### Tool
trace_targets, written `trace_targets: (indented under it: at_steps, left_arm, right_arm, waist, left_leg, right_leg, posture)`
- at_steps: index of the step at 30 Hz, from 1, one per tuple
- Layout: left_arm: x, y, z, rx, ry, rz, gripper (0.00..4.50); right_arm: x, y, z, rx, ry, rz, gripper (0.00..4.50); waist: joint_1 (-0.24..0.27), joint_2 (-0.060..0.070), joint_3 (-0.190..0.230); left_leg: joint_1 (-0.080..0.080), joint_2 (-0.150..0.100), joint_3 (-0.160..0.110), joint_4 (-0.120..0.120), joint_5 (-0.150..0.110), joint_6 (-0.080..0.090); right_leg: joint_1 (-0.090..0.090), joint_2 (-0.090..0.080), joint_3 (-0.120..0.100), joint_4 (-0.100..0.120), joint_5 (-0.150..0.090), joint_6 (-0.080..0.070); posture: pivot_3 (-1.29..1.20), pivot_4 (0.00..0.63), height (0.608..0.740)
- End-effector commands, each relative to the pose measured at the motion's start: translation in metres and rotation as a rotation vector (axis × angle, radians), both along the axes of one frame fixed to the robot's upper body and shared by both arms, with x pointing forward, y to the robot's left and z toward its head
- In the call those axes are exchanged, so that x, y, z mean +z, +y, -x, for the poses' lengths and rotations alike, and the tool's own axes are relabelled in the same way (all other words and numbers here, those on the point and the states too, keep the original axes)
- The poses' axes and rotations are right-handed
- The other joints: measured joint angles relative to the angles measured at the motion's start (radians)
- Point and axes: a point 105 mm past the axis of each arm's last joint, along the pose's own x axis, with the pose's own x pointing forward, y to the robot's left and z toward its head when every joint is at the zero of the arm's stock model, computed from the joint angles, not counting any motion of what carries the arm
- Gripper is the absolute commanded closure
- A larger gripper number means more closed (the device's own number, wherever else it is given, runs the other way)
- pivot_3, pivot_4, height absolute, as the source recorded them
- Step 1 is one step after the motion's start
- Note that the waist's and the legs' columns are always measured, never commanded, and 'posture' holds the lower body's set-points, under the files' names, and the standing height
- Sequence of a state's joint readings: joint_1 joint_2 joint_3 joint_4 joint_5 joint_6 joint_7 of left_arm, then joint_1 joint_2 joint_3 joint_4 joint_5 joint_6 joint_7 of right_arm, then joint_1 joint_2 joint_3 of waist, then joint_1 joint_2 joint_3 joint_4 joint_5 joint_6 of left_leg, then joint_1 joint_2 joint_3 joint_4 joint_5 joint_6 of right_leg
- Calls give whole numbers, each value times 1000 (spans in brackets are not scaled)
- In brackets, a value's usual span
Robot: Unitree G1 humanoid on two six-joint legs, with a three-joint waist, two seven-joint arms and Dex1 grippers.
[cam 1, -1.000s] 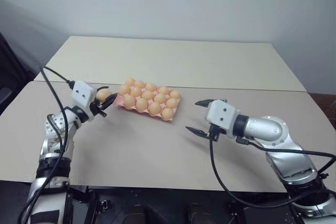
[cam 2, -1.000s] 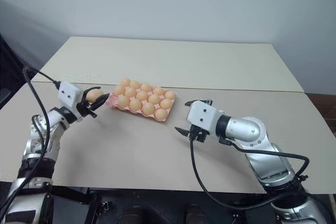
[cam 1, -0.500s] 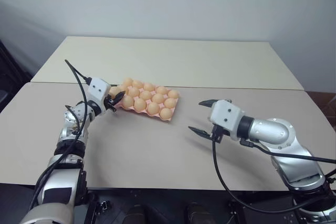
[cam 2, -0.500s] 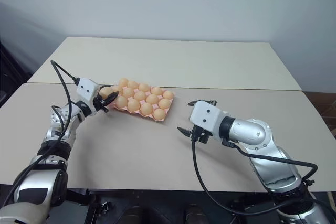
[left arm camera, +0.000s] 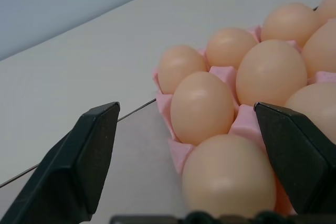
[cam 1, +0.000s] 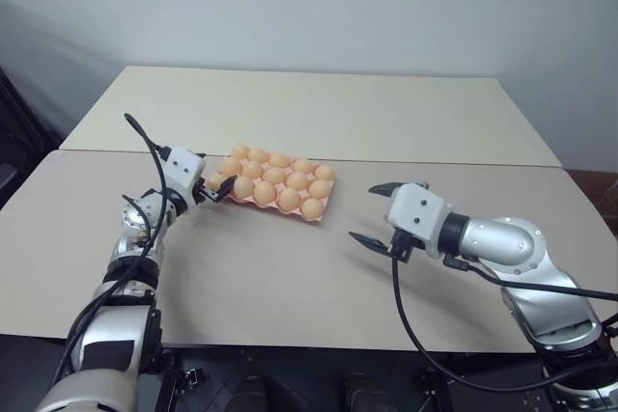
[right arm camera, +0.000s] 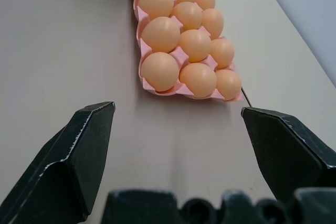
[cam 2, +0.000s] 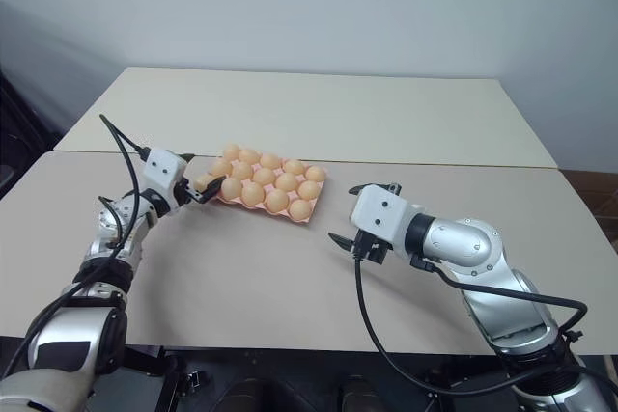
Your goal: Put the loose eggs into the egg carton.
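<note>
The pink egg carton (right arm camera: 157,91) lies on the table's left middle, its cups holding several tan-orange eggs (cam 1: 275,177). My left gripper (cam 1: 213,186) stands open at the carton's left end, pointing level at it. In the left wrist view its black fingers (left arm camera: 89,150) stand wide on either side of the nearest eggs. One egg (left arm camera: 228,182) sits at the carton's corner between them, and neither finger touches it. My right gripper (cam 1: 364,212) is open and empty, hovering to the right of the carton and aimed toward it.
Two beige tables meet along a seam (cam 1: 435,163) just behind the carton, and the far table runs back to a pale wall. Black cables loop off both wrists, one (cam 1: 145,142) above the left arm.
My left gripper carried an egg to the right and down to the carton's left corner, then opened and let it go there. The right gripper has stayed in place, open.
</note>
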State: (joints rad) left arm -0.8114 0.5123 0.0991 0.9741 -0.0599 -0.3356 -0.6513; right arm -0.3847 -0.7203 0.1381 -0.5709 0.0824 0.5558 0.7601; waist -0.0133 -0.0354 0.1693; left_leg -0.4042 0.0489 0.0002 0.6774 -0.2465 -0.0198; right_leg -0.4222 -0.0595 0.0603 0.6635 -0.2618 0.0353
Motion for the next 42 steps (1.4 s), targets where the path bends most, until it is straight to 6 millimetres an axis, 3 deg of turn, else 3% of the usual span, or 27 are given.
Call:
trace_targets:
  at_steps: [1, 11, 20, 30, 42]
  left_arm:
    - [24, 0, 4, -30, -101, 11, 13]
    - [47, 2, 31, -96, -193, 39, 13]
    - [43, 0, 100, -288, -84, 16, 13]
    - [39, 3, 148, -323, 39, -35, 13]
    - [50, 5, 169, -332, 134, -16, 13]
  right_arm:
    - [14, -4, 0, -14, -59, -9, 0]
    - [13, -2, -2, 0, -54, -13, 0]
    - [11, 0, -3, 15, -51, -17, 0]
    - [22, -14, 2, 36, -47, -11, 0]
    - [24, -29, 14, 83, -14, 39, 0]
  waist:
    - [0, 0, 0]
    - [-2, 0, 0]
    - [-7, 0, 0]
    - [-1, 0, 0]
    - [-5, 0, 0]
  left_leg:
    - [0, 0, 0, 0, 0, 0]
    - [0, 0, 0, 0, 0, 0]
    - [1, 1, 0, 0, 0, 0]
    - [1, 1, 0, -1, 0, 0]
    - [2, 1, 0, -1, 0, 0]
  right_leg:
    - [0, 0, 0, 0, 0, 0]
    - [0, 0, 0, 0, 0, 0]
    - [0, 0, 1, 1, 0, 0]
    - [0, 0, 0, -1, 0, 0]
    - [1, 0, 1, -1, 0, 0]
  posture:
    - [0, 150, 740]
    - [0, 150, 740]
    - [0, 150, 740]
    - [0, 150, 740]
    - [0, 150, 740]
